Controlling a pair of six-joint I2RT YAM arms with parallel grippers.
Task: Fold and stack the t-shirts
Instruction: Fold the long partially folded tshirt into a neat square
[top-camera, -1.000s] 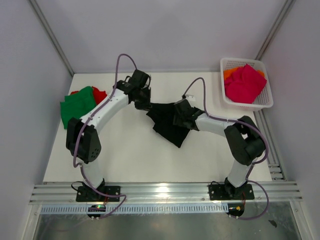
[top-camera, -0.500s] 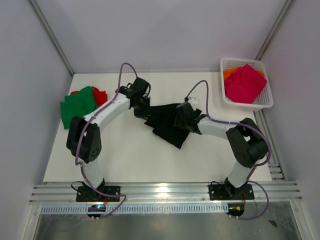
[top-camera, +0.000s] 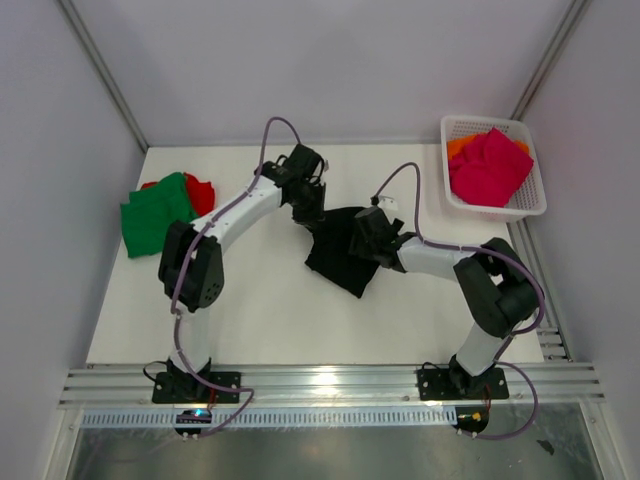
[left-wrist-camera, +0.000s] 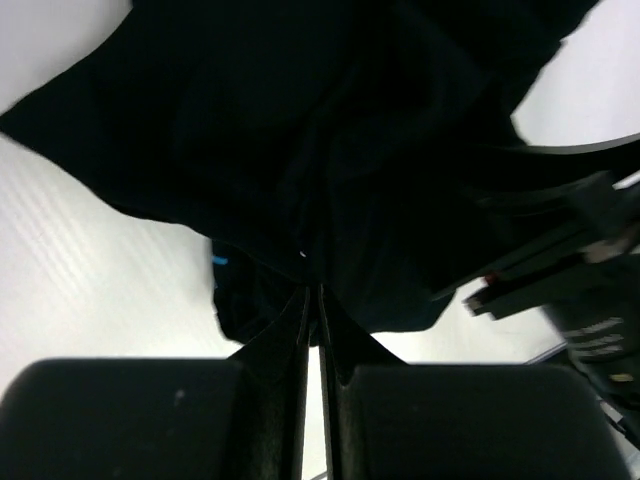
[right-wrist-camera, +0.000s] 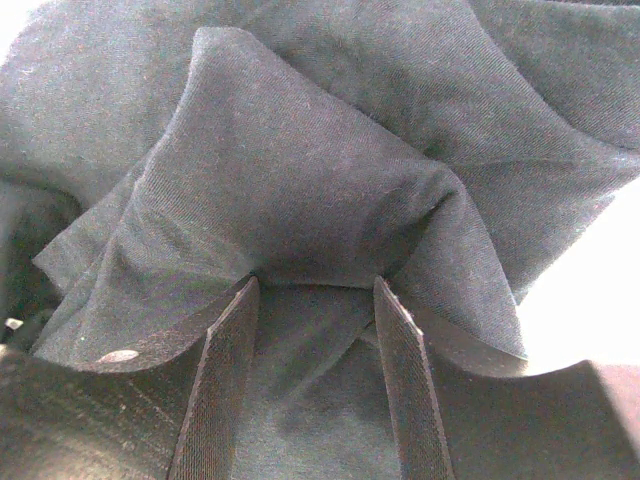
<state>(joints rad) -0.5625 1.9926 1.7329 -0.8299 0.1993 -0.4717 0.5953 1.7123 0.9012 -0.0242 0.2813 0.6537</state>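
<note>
The left tool is pressed together, pinching an edge of the black shirt at centre frame. The right tool is spread, its fingers against the same shirt.

The black t-shirt was seen as soft, matt cloth with a fine, slightly fuzzy weave, creased into loose folds. The fingers of the right gripper were shown as matt black plastic, faintly scuffed. The table was rendered as a smooth, matt white surface. The basket at the far right was made out as white lattice plastic, and the rail along the near edge as ribbed bare metal with a glossy glare.
</note>
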